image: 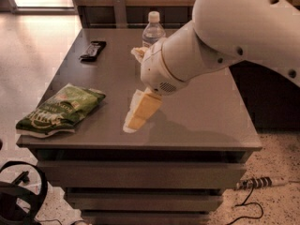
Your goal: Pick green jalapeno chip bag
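The green jalapeno chip bag (61, 109) lies flat on the front left corner of the grey table (201, 121), its near end slightly over the left edge. My gripper (133, 89) hangs over the middle of the table, to the right of the bag and apart from it. It is open and empty: one pale yellow finger (139, 110) points down toward the tabletop, and the tip of the other shows higher up by the bottle. The big white arm behind it fills the upper right.
A clear water bottle (153, 30) stands at the back centre, partly hidden by my arm. A small black wrapped bar (93, 49) lies at the back left. On the floor are a cable with a plug (258, 183) at right and a black object (18, 196) at lower left.
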